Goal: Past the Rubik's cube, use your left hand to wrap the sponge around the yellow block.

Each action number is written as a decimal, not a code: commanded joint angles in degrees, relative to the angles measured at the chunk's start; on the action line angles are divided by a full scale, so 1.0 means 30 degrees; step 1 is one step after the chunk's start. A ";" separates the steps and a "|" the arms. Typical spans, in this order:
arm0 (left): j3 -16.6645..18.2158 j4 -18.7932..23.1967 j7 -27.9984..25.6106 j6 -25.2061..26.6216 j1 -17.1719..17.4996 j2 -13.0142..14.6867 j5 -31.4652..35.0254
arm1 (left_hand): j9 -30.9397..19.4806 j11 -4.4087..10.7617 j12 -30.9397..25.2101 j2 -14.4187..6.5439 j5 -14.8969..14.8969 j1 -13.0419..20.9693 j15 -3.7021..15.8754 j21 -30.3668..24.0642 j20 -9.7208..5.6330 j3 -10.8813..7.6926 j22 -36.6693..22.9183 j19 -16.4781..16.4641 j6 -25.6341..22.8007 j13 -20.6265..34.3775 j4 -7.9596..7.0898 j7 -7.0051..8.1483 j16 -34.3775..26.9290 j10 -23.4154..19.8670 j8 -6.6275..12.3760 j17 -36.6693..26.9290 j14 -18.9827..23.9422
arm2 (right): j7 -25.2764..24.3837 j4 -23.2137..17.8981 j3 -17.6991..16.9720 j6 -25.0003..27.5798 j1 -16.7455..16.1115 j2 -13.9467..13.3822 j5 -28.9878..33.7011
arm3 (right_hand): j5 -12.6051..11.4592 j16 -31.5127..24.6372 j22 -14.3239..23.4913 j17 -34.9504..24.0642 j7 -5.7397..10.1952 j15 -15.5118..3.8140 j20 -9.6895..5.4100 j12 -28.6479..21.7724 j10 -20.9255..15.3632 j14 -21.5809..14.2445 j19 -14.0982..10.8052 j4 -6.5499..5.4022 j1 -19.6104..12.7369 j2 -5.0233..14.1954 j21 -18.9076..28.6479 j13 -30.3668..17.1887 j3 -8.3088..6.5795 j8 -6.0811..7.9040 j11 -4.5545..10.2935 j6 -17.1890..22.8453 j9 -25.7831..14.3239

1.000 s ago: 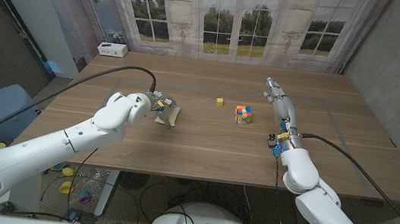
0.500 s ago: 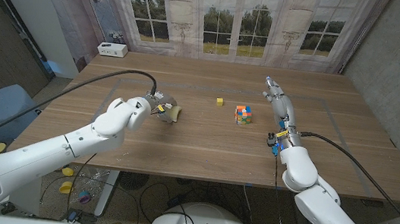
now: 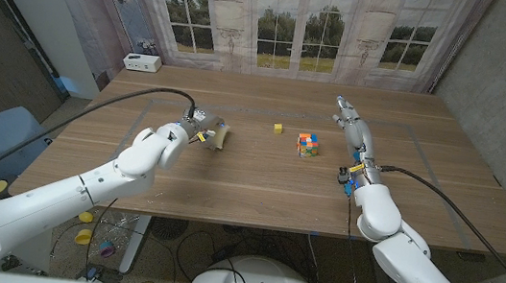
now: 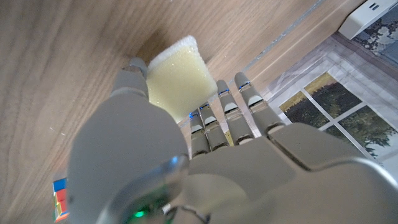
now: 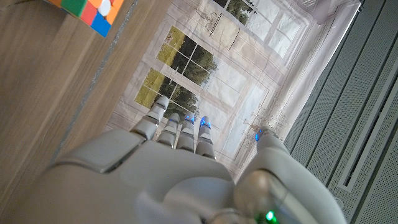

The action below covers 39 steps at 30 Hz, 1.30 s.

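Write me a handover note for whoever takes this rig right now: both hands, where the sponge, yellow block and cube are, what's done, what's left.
Left hand: holds the sponge, lifted, left of the block.
Right hand: holds nothing, fingers extended, right of the Rubik's cube.
Yellow block: bare on the table, just beyond and left of the cube.
Done: sponge picked up.
Left: carry it to the block and wrap it around.

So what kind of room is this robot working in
Probably a lab or test room: a bare wooden table in front of a curtained window backdrop, cables trailing on the floor, and small practice props like a Rubik's cube.
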State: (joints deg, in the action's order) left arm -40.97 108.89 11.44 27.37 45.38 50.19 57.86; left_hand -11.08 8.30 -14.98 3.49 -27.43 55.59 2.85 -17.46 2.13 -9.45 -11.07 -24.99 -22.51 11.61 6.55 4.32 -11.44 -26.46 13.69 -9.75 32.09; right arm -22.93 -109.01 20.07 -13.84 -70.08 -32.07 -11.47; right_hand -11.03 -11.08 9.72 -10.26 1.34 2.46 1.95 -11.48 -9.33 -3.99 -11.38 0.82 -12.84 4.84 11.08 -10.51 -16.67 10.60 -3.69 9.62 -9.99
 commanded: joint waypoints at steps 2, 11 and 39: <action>0.0387 -0.0403 -0.2360 -0.0342 -0.0120 -0.0525 -0.0016 | -0.0097 0.0046 -0.0125 -0.0494 -0.0062 0.0209 0.3060 -0.0247 -0.0119 -0.0060 -0.0093 -0.0462 -0.0771 0.0025 -0.0161 0.0158 -0.0090 -0.0573 0.0070 -0.0073 0.0657 | -0.0155 -0.0379 -0.0018 0.0076 0.0015 -0.0191 0.0589 | -0.0085 -0.0078 0.0082 -0.0082 -0.0046 0.0026 -0.0036 0.0006 -0.0139 -0.0159 -0.0104 0.0121 0.0040 0.0050 0.0106 -0.0117 -0.0052 0.0092 0.0069 0.0232 -0.0091; 0.0115 -0.1249 -0.2737 -0.0618 -0.1045 -0.1208 -0.0047 | -0.0107 0.0179 -0.0136 -0.0850 -0.0068 0.0323 0.3101 -0.0326 -0.0257 -0.0107 -0.0103 -0.0680 -0.1128 0.0025 -0.0256 0.0285 -0.0123 -0.0871 0.0108 -0.0076 0.1002 | -0.0121 -0.0906 -0.0133 0.0332 -0.0024 -0.0429 0.0955 | -0.0079 -0.0058 0.0082 -0.0081 -0.0037 0.0016 -0.0033 0.0000 -0.0190 -0.0162 -0.0110 0.0157 0.0027 0.0032 0.0100 -0.0117 -0.0049 0.0085 0.0047 0.0246 -0.0092; -0.1438 -0.3115 -0.2708 -0.1253 -0.3896 -0.3022 0.0177 | -0.0121 0.0211 0.0168 -0.0936 0.0013 0.0167 0.3105 -0.0225 -0.0218 0.0160 -0.0101 -0.0486 -0.0817 0.0025 -0.0466 0.0288 0.0162 -0.0626 -0.0209 -0.0046 0.0708 | 0.0724 -0.1771 -0.0920 0.1405 0.0033 -0.1635 0.0801 | -0.0072 -0.0022 0.0081 -0.0068 0.0048 0.0060 0.0001 0.0027 -0.0231 -0.0222 -0.0152 0.0303 -0.0072 0.0001 0.0093 -0.0117 -0.0070 0.0067 0.0072 0.0277 -0.0094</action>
State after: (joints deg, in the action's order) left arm -43.66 101.32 3.31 23.93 36.39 42.94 57.72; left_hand -11.37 8.79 -14.60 1.16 -27.43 56.25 3.28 -18.23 1.33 -8.82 -11.06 -26.60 -25.17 11.61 5.44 5.12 -11.09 -28.39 13.24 -9.73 34.51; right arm -22.04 -113.88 18.12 -10.18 -70.51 -35.65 -8.50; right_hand -11.03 -11.08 9.72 -10.26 1.34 2.48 1.95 -11.47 -9.63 -4.01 -11.38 1.44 -12.84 4.84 11.08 -10.51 -16.87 10.60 -3.38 10.24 -9.99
